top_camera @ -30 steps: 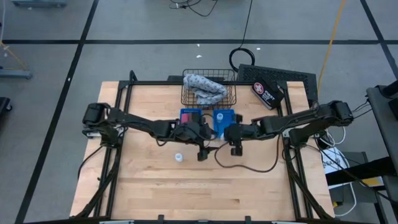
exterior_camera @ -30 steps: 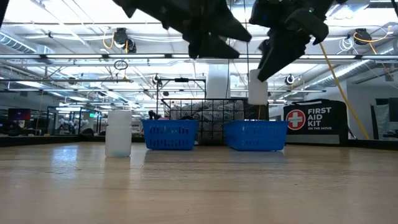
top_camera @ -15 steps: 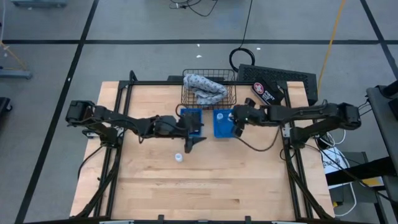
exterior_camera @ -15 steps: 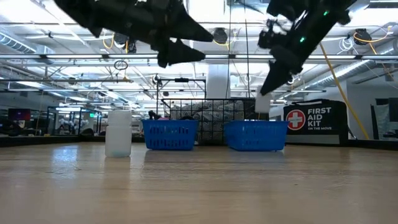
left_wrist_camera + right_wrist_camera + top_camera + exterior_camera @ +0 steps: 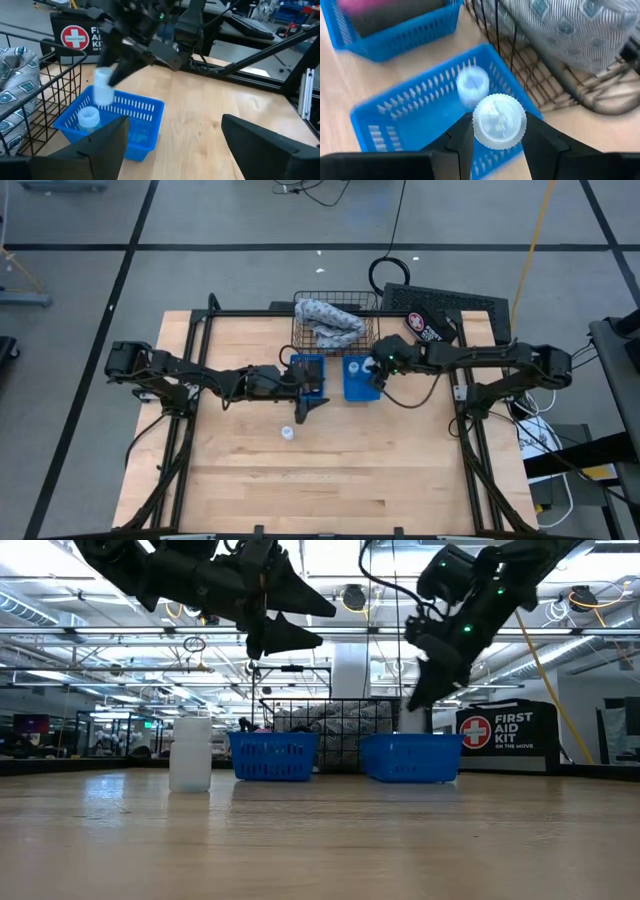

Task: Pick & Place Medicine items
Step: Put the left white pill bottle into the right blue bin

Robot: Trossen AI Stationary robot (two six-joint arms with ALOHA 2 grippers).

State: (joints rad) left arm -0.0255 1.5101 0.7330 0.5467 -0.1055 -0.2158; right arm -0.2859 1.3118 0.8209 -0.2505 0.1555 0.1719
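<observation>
My right gripper (image 5: pixel 378 377) hangs over the right blue basket (image 5: pixel 356 379), shut on a small white bottle (image 5: pixel 499 121). A second white bottle (image 5: pixel 471 85) stands inside that basket. The left blue basket (image 5: pixel 308 372) holds a pink piece (image 5: pixel 385 6) and a dark one. A third white bottle (image 5: pixel 287 433) stands upright on the table, nearer than the baskets. My left gripper (image 5: pixel 310 398) is open and holds nothing. It hovers above the table at the left basket's near edge. My right gripper pinches the white bottle between its two fingers (image 5: pixel 462 137), just under the ribbed cap (image 5: pixel 499 121). The fingers come slanting down from the table's right side. The bottle (image 5: pixel 102 86) is upright and lifted clear, with its lower end at the basket's rim.
A black wire basket (image 5: pixel 335 332) holding the grey-blue patterned cloth (image 5: pixel 328 320) stands just beyond the blue baskets. The black first aid pouch (image 5: pixel 430 328) lies at the far right. Bare wood (image 5: pixel 330 480) fills the near half of the table.
My right gripper carried the white bottle from the middle of the table toward the far edge, over the right blue basket, then lowered it to the rim. My left gripper drew back toward the left and far side and rose, then kept still.
</observation>
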